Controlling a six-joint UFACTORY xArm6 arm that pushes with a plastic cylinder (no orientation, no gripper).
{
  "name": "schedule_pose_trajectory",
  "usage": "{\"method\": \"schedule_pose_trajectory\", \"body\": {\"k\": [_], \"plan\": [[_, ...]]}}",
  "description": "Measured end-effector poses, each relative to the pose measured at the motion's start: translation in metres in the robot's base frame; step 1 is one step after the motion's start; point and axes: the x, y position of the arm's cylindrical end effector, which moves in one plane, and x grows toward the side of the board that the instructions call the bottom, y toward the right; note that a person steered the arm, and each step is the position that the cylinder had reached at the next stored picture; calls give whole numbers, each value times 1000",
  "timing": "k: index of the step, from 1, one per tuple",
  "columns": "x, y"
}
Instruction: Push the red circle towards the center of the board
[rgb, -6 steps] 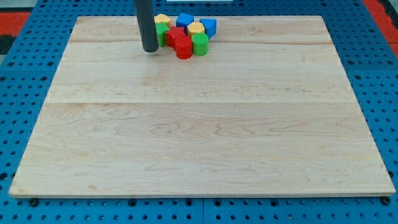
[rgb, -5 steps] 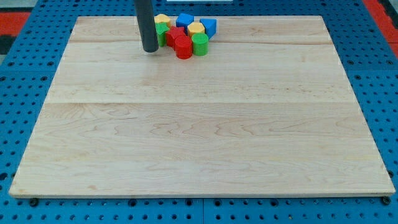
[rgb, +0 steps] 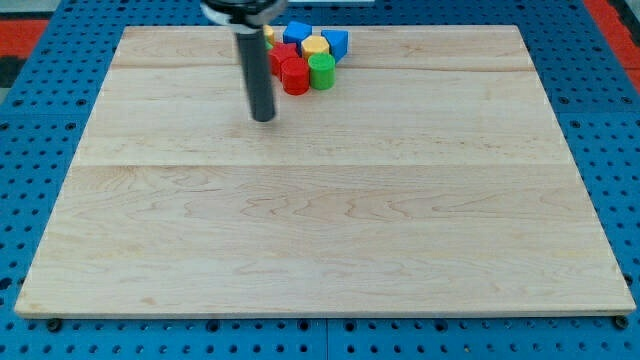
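The red circle (rgb: 294, 77) stands at the lower front of a tight cluster of blocks near the top edge of the wooden board (rgb: 320, 230). A second red block (rgb: 280, 55) touches it from behind. A green cylinder (rgb: 321, 70) sits right beside it on the view's right. Behind are two blue blocks (rgb: 297, 32) (rgb: 336, 42) and two yellow blocks (rgb: 315, 46) (rgb: 269, 33), the left one partly hidden by the rod. My tip (rgb: 263, 117) rests on the board below and to the left of the red circle, apart from it.
The board lies on a blue pegboard table (rgb: 40, 150) that surrounds it on all sides. The rod's upper part (rgb: 245, 30) crosses in front of the cluster's left side and hides what lies there.
My tip has moved down the view and slightly right, from beside the cluster's left edge to below it. The blocks that still show have not moved; the green block at the left is now hidden.
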Motion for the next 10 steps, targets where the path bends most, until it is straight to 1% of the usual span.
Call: {"method": "schedule_pose_trajectory", "body": {"k": [1, 2, 3, 4, 5, 6, 8, 10], "plan": [[-25, 66], [-87, 99], [-164, 98], [-173, 68], [-159, 19], [-131, -7], [-72, -7], [-42, 9]]}}
